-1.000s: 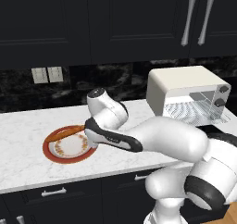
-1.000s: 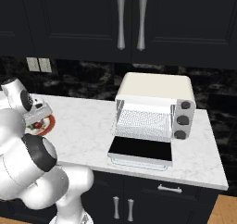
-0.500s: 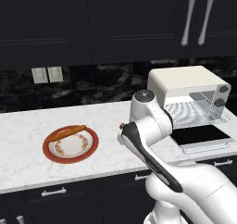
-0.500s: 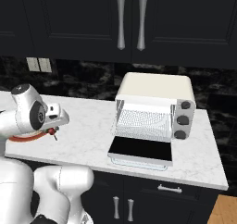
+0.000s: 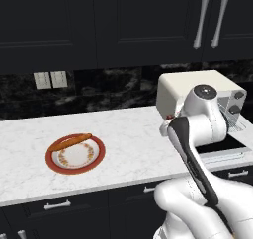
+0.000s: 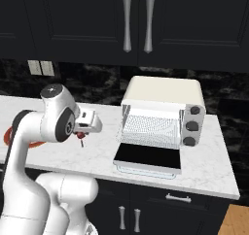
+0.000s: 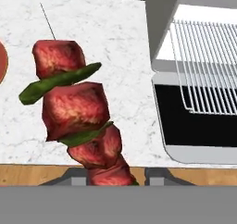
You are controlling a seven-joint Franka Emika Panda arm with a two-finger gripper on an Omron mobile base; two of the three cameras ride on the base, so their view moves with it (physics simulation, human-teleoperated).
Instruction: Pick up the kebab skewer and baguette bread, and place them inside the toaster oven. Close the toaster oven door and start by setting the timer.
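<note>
You are looking at a home kitchen: black upper cabinets with long silver handles (image 6: 127, 20), a white marble table (image 5: 128, 144) over dark drawers, a black stone backsplash with pale wall outlets (image 5: 50, 79) (two side by side), and a cream-white boxy toaster oven (image 6: 163, 113).

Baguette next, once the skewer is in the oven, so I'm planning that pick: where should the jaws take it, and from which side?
Grip the baguette at its middle, coming straight down from above. It lies flat across the plate's far rim, ends tapered, so the thicker middle gives the surest hold; close across its width.
</note>
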